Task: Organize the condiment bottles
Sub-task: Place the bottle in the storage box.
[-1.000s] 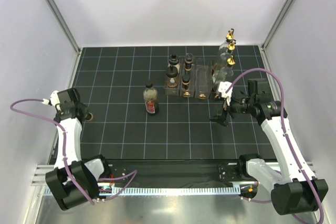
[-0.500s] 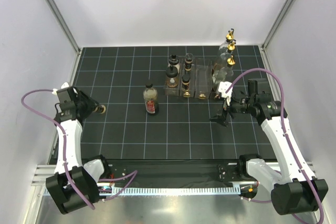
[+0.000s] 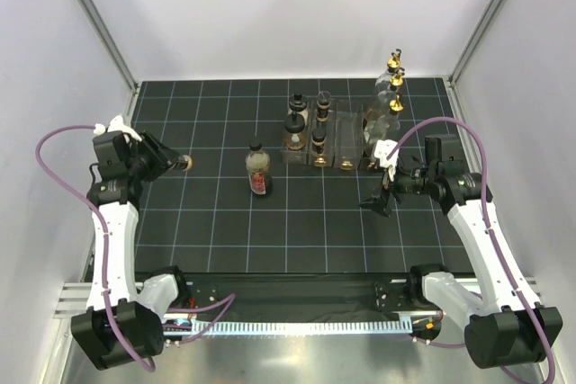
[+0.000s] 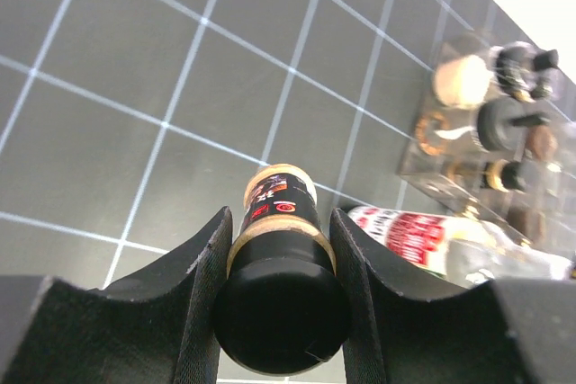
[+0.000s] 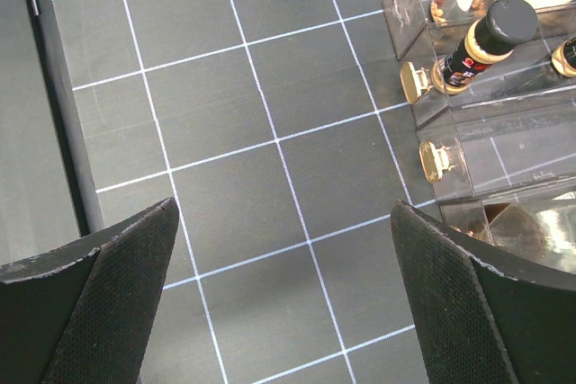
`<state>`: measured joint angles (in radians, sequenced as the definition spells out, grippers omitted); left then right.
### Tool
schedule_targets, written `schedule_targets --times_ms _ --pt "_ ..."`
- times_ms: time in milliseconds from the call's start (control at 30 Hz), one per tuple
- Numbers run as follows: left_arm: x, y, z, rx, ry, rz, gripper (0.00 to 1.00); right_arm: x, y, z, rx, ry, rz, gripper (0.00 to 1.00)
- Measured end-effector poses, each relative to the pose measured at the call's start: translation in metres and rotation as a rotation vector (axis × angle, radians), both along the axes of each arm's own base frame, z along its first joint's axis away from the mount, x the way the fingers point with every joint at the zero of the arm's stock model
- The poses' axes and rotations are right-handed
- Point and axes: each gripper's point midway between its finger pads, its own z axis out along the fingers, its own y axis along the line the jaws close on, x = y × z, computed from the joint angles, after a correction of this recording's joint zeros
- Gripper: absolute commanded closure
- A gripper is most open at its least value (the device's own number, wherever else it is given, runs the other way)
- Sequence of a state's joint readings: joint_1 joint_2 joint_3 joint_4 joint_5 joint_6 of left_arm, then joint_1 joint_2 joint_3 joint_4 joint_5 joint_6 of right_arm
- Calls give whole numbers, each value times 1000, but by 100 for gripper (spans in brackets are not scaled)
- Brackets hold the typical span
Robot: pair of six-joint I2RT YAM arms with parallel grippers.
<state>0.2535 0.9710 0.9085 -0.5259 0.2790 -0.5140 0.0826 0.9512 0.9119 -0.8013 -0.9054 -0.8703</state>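
My left gripper (image 3: pixel 171 164) is shut on a short brown bottle (image 4: pixel 277 249) with a black cap and holds it tipped above the mat at the left; the bottle also shows in the top view (image 3: pixel 183 164). A red-labelled bottle (image 3: pixel 258 168) stands alone mid-mat and also shows in the left wrist view (image 4: pixel 423 236). Short black-capped bottles (image 3: pixel 295 123) and gold-spouted clear bottles (image 3: pixel 393 87) stand in and beside the clear rack (image 3: pixel 333 139). My right gripper (image 3: pixel 380 200) is open and empty, over bare mat in front of the rack (image 5: pixel 486 114).
The black gridded mat (image 3: pixel 216 213) covers the table. White walls with metal frame posts close in the left, right and back. A purple cable loops out from each arm. The rack sits at the back right.
My left gripper has lifted and moved right and away from the near edge, carrying the brown bottle. The right arm has not moved.
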Motion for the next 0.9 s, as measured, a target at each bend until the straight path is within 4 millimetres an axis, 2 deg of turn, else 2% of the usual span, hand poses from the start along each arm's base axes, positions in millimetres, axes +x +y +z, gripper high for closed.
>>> schedule_targets --times_ms 533,733,900 --pt "3 -52 87 -35 -195 -215 100 0 0 -1 0 6 0 0" --pt "0 -92 108 -64 -225 -335 100 0 0 -1 0 6 0 0" --pt "-3 -132 120 -86 -229 -460 100 0 0 -1 2 6 1 0"
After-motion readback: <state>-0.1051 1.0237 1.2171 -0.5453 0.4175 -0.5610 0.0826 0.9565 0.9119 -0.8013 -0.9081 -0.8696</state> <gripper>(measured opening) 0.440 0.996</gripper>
